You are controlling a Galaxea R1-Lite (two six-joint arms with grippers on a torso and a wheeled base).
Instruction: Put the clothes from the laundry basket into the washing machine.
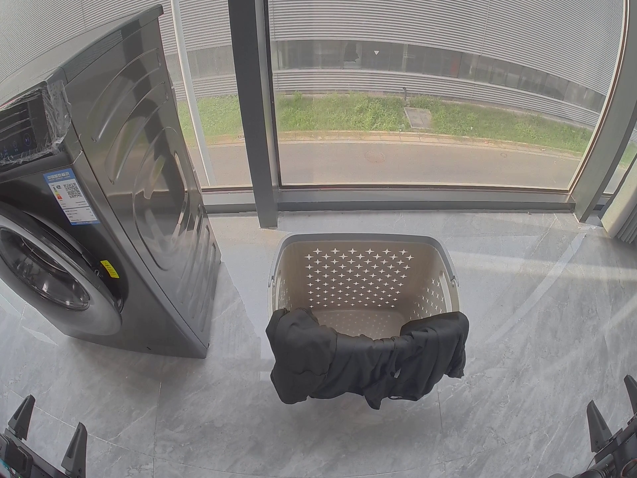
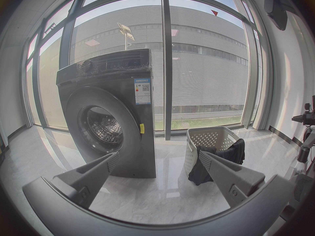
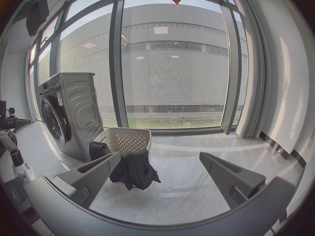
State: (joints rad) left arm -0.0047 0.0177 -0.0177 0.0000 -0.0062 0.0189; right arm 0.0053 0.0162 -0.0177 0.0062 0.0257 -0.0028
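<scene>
Head view: bare floor (image 1: 199,413) lies open between both grippers and the laundry basket (image 1: 363,239). Black clothes (image 1: 365,363) drape over the basket's near rim, ahead of and between left gripper (image 1: 53,414) and right gripper (image 1: 610,403). Both are spread wide and hold nothing. Washing machine (image 1: 99,187) stands ahead of the left gripper, near the basket.

One washing machine (image 1: 99,200), one laundry basket (image 1: 363,237), one dark garment (image 1: 365,363), plus a left end effector (image 1: 53,414) and right end effector (image 1: 610,393).
</scene>
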